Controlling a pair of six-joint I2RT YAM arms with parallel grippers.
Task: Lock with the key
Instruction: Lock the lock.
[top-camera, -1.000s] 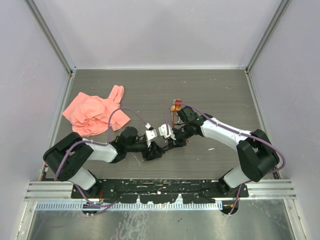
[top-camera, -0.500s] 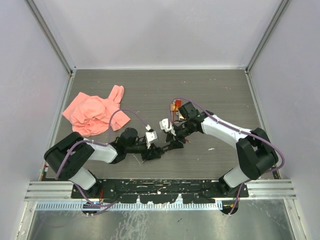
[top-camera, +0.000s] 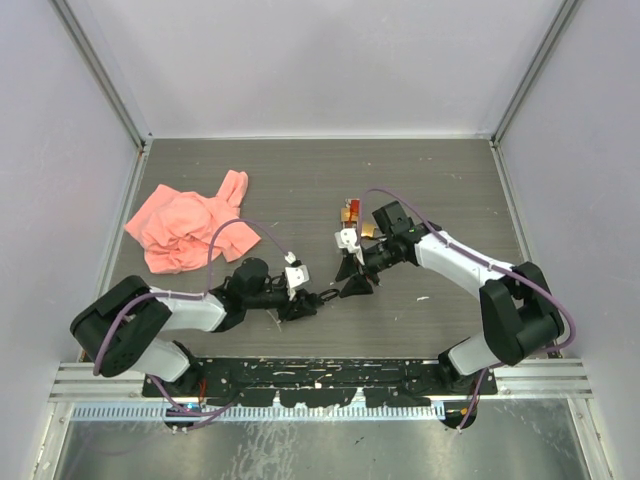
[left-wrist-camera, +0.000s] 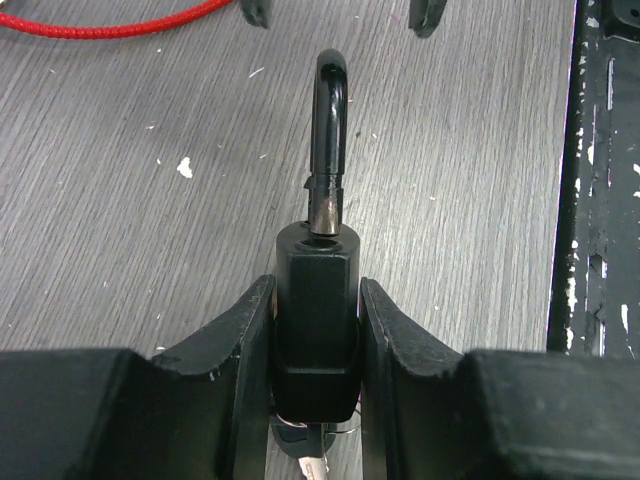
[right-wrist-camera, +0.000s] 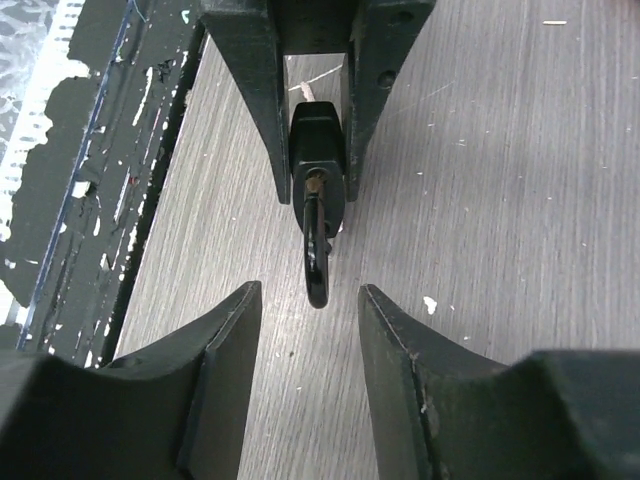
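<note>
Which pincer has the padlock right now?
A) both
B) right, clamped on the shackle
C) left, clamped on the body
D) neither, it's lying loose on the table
C: in the left wrist view the left pincer presses both sides of the padlock body, while the right pincer stands open with a gap on each side of the shackle.

Both arms are the same build: the left arm (top-camera: 190, 310) and the right arm (top-camera: 455, 262) have white shells on the long links and rounded black housings at every joint. A thin purple cable (top-camera: 240, 221) loops loose off each one, and there's a small white block (top-camera: 296, 273) near each wrist. The fingers (right-wrist-camera: 228, 350) are chunky matte black plastic, thick at the root and tapering to wedges, with flat inner faces and a few pale specks.
</note>
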